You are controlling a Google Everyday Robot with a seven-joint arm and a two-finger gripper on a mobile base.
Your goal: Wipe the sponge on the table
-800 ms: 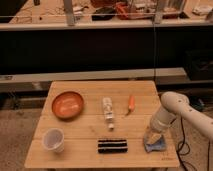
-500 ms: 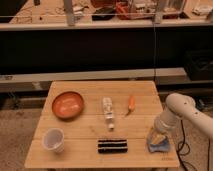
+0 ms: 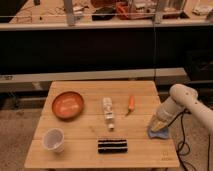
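The sponge (image 3: 158, 133), a small blue pad, lies flat near the right edge of the light wooden table (image 3: 90, 127). My gripper (image 3: 160, 124) comes down from the white arm at the right and sits directly on top of the sponge, covering part of its upper face. A broad blue part shows in front of the gripper's tip.
An orange-brown bowl (image 3: 68, 104) sits at the left, a white cup (image 3: 53, 139) at the front left, a small bottle (image 3: 107, 111) lies in the middle, a carrot (image 3: 131, 103) right of it, and a black ridged block (image 3: 112, 146) at the front. Dark shelving stands behind.
The arm and gripper have shifted slightly to the right and toward the table's right edge, with the sponge moving along under the gripper.
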